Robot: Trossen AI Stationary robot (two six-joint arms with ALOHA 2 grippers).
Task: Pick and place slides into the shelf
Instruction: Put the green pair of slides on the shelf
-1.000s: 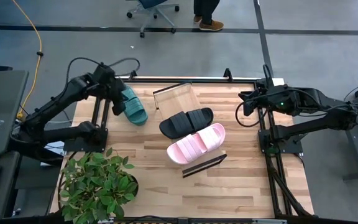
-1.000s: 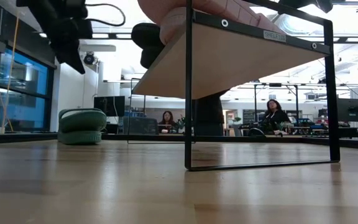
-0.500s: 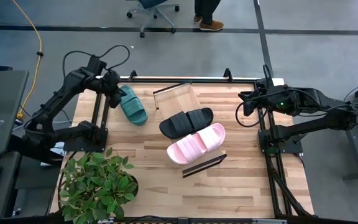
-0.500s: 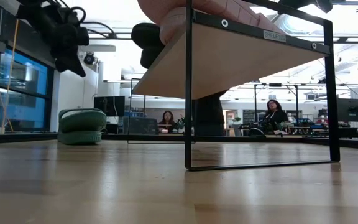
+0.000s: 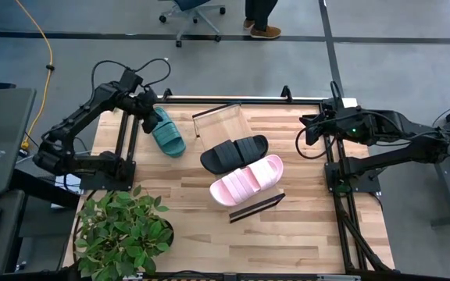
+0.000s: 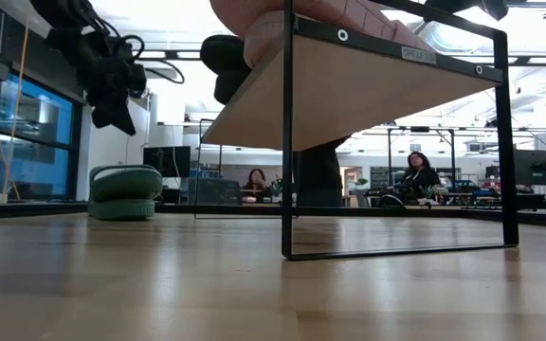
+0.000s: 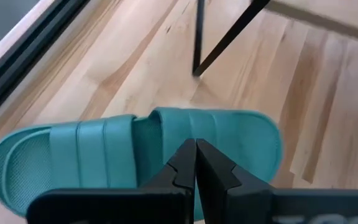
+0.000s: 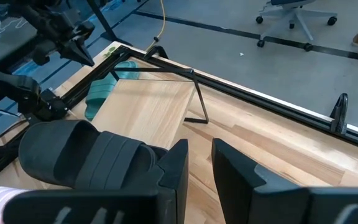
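1. Over the last second my left claw (image 5: 148,112) has swung in from the outer side of the green slide (image 5: 167,132) and now hangs above its far end, near the back-left corner of the surface (image 5: 287,226).
2. In my left wrist view the fingers (image 7: 185,163) are pressed together with nothing between them, and the green slide (image 7: 135,155) lies flat just below them, untouched.
3. From table height the claw (image 6: 117,118) sits clearly above the slide (image 6: 126,193), with a gap between them, so the descent is not finished.
4. I read this as lining up for the last pickup: the fingers would need to spread before I drop onto the strap.
5. The black slide (image 5: 233,153) and the pink slide (image 5: 247,179) already rest on the shelf (image 5: 217,123), side by side toward its near end; the bare board at the far end looks like the spot left for the green one.
6. My right claw (image 8: 196,163) waits at the right edge of the surface, fingers a little apart and empty.
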